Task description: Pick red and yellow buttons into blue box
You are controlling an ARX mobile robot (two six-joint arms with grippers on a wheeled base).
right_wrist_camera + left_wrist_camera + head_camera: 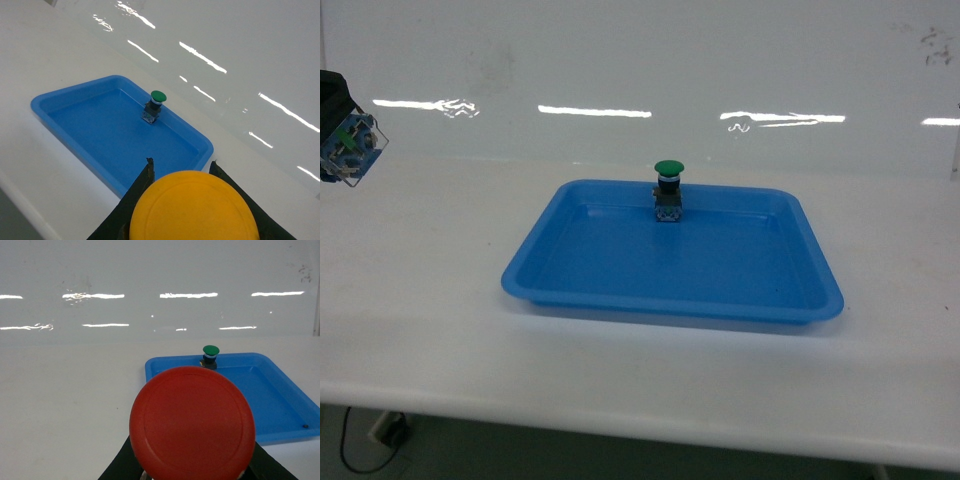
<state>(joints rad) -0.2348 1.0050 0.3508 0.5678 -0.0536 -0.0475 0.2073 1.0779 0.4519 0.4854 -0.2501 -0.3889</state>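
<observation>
Your left end effector (192, 475) is clamped on the red button (192, 424), your right end effector (192, 220) on the yellow button (194, 207); the blue box is in every view, ahead of and below both end effectors.

Looks like lab or test bench setup, not home. Plain white tabletop (440, 330), glossy white wall panel (640, 60) behind with strip-light reflections and few scuffs, so ceiling tube lighting. Cable (360, 445) dangling under front edge. Only props: shallow blue tray (800, 300) and green-capped industrial push-button (668, 190) standing in it. No decor, pretty sterile.
</observation>
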